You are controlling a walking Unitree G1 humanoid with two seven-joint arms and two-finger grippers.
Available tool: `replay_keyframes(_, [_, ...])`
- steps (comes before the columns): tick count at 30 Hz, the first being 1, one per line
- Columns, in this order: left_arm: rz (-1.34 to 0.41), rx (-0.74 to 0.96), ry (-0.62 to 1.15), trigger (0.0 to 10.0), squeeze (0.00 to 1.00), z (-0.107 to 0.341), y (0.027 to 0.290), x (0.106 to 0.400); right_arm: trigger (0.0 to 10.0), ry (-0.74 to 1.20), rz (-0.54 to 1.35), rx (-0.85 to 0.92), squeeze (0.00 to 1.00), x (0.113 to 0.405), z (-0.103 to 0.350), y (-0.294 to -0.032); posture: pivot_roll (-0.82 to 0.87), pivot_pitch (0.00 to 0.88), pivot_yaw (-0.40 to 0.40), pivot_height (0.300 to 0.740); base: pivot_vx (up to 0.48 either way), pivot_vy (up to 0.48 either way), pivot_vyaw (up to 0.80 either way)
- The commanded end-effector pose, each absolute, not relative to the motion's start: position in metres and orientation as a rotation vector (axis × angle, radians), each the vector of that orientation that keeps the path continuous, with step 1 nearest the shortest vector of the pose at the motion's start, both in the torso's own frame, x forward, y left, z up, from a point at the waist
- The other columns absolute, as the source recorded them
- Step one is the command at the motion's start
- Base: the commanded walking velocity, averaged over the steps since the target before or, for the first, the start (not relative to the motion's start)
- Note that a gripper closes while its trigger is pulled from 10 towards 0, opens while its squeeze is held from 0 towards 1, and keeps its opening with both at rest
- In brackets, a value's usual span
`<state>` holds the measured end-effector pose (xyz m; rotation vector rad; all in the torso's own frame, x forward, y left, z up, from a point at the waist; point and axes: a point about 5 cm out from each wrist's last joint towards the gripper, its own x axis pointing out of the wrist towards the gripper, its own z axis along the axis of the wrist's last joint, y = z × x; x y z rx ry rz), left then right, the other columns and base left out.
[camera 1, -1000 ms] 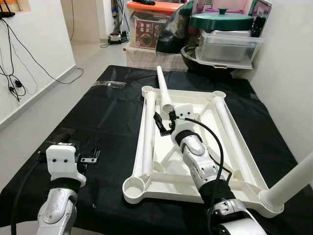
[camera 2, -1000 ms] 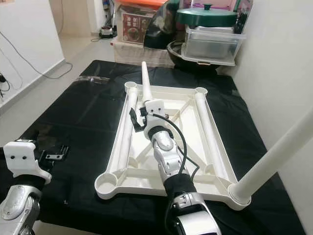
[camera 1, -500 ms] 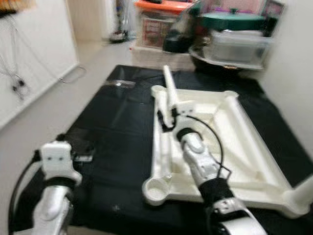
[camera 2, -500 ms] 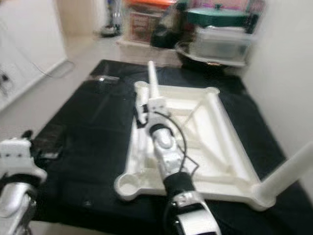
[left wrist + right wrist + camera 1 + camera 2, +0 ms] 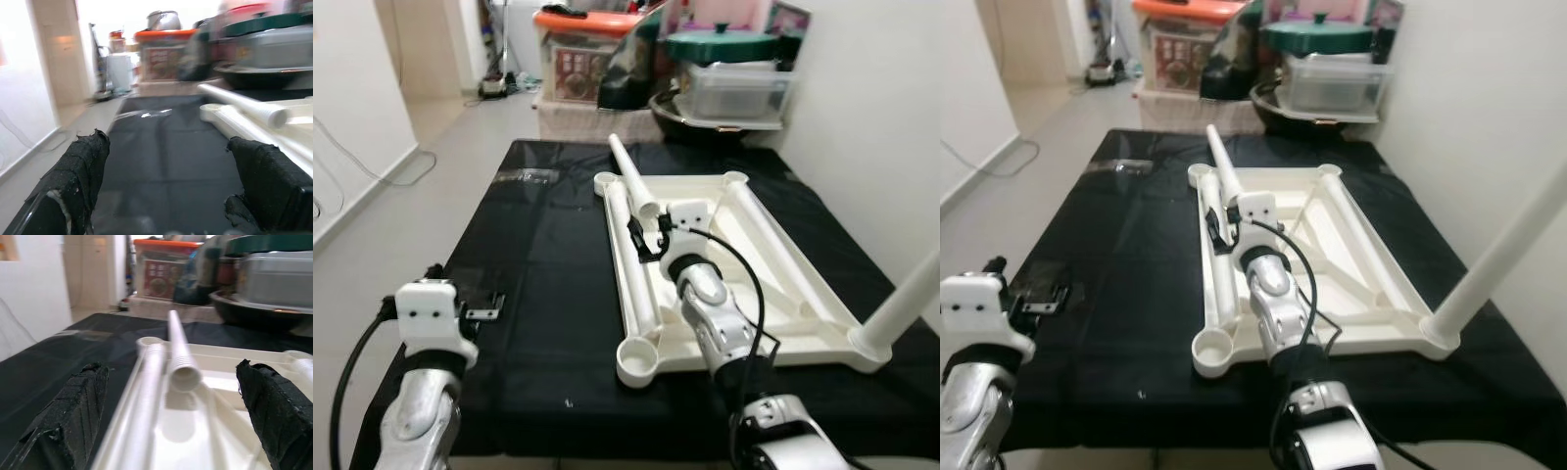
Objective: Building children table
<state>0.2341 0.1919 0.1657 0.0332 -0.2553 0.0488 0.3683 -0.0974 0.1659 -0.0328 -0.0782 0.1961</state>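
- Children's table top, a white plastic rectangular panel [image 5: 773, 294] with round corner sockets, lies underside up on the black cloth-covered work surface [image 5: 548, 284].
- One white tubular plastic leg [image 5: 909, 299] stands seated in the near right corner socket. Another white tube [image 5: 628, 257] lies along the panel's left edge, and a third [image 5: 752, 235] lies along the right side.
- A fourth, ribbed-end white leg [image 5: 632, 176] leans up from the panel's far left area, its open end toward the right gripper [image 5: 178, 382].
- Right gripper: fingers spread wide, released, holding nothing, with the ribbed end just ahead between them.
- Left gripper [image 5: 171, 181]: likewise spread and empty, low over the cloth, well apart from the panel.
- Step judged: reaching for the leaning leg; three sockets left to fill.
- Next move calls for advancing the right gripper around the tube near its ribbed end, closing squarely, then carrying it to the empty near left socket [image 5: 639, 360].
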Motion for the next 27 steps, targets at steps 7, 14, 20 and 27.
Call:
replay_keyframes(7, [0.034,0.031,-0.259,10.0,0.00,0.166,0.188,0.236,10.0,-0.081,0.203,-0.036,0.00,0.367,0.166,-0.096,0.06,0.000,-0.042,0.740,0.272,0.000,0.00])
replay_keyframes(14, [0.027,0.030,-0.260,10.0,0.00,0.166,0.187,0.237,10.0,-0.084,0.203,-0.039,0.00,0.367,0.167,-0.096,0.05,0.000,-0.039,0.740,0.270,0.000,0.00])
replay_keyframes(20, [0.023,0.034,-0.260,10.0,0.00,0.166,0.186,0.237,10.0,-0.090,0.214,-0.062,0.00,0.365,0.168,-0.096,0.05,0.000,-0.043,0.740,0.270,0.000,0.00])
replay_keyframes(27, [0.024,0.045,-0.263,10.0,0.00,0.166,0.186,0.235,10.0,-0.058,0.273,-0.117,0.00,0.351,0.167,-0.104,0.04,0.000,-0.051,0.740,0.191,0.000,0.00])
